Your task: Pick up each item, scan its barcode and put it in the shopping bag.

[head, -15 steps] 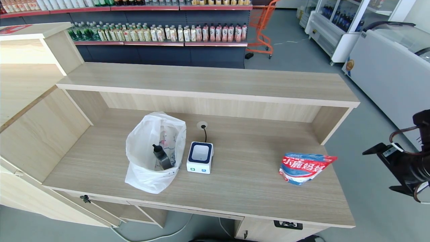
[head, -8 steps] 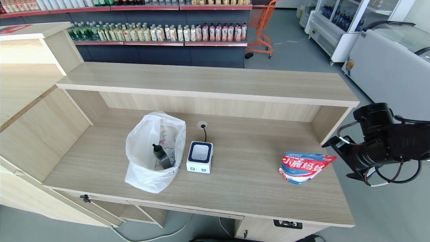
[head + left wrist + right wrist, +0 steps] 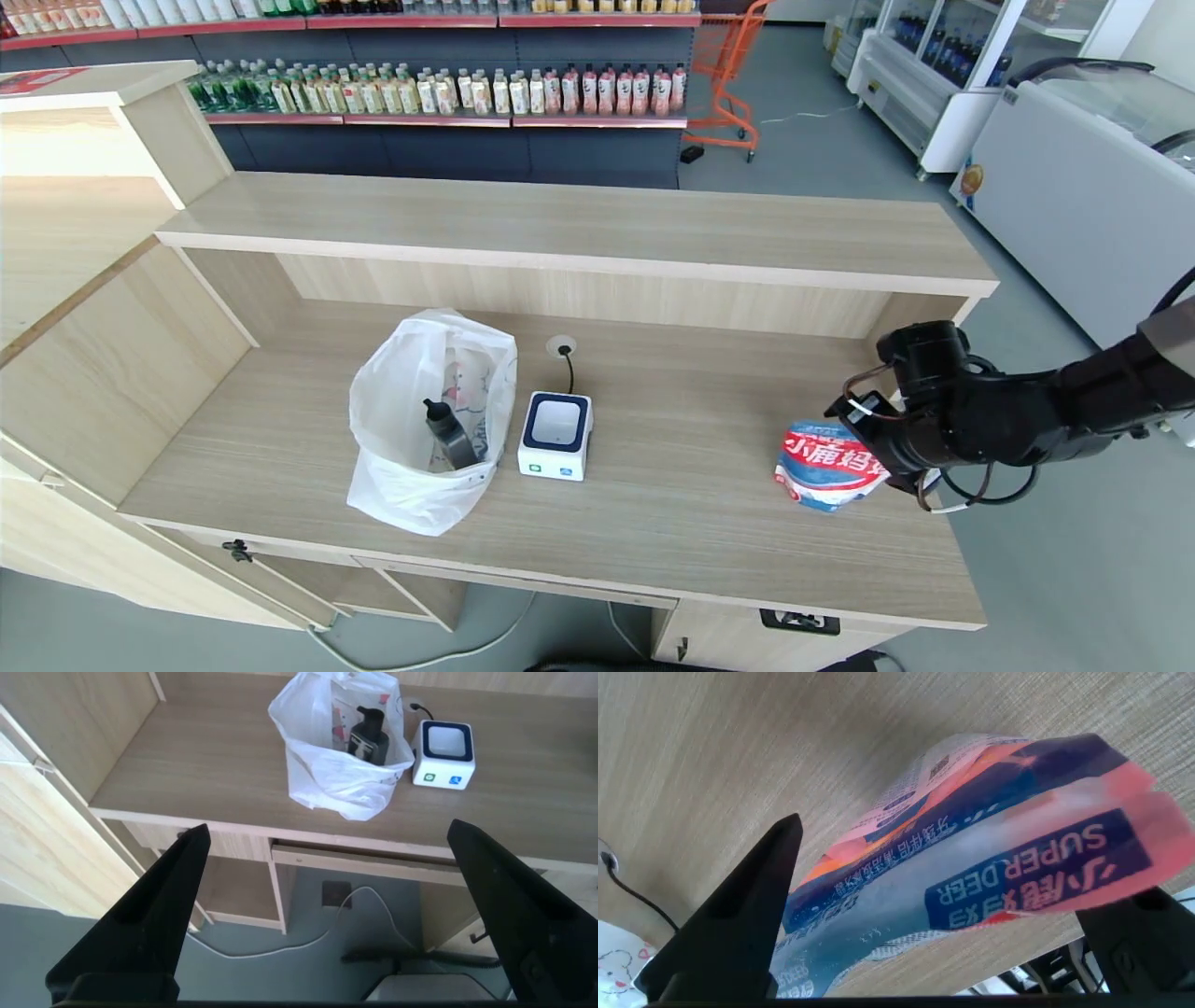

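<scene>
Head view is showing one white scanner (image 3: 556, 436) standing on the table (image 3: 672, 532), and everything else is being placed from it. One white shopping bag (image 3: 392, 448) is standing open just beside the scanner on the robot's left. It is holding one dark bottle (image 3: 449, 437), which is leaning away from the scanner side, and one pale printed pack (image 3: 464, 381) behind that. One black cable (image 3: 569, 371) is running from the scanner's back to a round hole in the table just behind it.

One red, white and blue pouch (image 3: 826, 467), the single item outside the bag, is lying flat well apart from the scanner on the robot's right, near the table's end. The right gripper (image 3: 873, 448) is down at the pouch end farther from the scanner. In the right wrist view its jaws are standing apart, one on each side of the pouch, not clamping it.

Left wrist view is showing the left gripper (image 3: 322, 924) hanging off the table's front edge, well apart from the scanner on the bag's side, with its jaws spread wide and holding nothing.
</scene>
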Robot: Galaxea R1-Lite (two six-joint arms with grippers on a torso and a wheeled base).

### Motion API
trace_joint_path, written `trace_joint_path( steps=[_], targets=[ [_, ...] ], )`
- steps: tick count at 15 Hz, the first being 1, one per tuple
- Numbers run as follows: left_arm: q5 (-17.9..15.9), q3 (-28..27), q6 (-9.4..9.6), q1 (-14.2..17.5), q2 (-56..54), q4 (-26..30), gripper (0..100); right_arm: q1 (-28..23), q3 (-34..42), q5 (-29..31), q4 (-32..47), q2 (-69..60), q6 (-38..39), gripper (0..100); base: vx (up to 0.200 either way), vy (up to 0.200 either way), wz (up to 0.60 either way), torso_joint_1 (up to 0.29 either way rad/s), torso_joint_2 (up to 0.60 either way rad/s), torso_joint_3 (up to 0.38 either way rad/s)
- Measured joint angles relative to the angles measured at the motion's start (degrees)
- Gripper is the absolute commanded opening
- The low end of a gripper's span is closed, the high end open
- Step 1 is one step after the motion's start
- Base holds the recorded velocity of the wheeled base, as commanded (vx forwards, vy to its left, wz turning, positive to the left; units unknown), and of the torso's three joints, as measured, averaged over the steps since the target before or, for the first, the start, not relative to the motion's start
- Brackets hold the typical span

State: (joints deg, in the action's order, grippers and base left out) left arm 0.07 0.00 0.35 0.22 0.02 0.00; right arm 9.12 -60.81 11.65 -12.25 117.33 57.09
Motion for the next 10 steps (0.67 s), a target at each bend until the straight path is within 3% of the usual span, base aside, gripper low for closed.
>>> trace_joint_path(
  steps=[3,4,10],
  targets=[
    [0.02,0.0,-0.02,-0.01,0.0,0.0,100,0.39,-1.82,0.99,-0.17,3.61,-1.69,100,0.0,0.0,0.0,0.0,0.0,0.0],
    [0.0,0.0,0.0,-0.01,0.0,0.0,100,0.41,-2.45,1.07,-0.3,4.58,-2.46,0,0.0,0.0,0.0,0.0,0.0,0.0],
    [0.0,0.0,-0.02,0.0,0.0,0.0,100,0.35,-4.16,1.28,-0.2,7.47,-9.14,0,0.0,0.0,0.0,0.0,0.0,0.0]
  ],
)
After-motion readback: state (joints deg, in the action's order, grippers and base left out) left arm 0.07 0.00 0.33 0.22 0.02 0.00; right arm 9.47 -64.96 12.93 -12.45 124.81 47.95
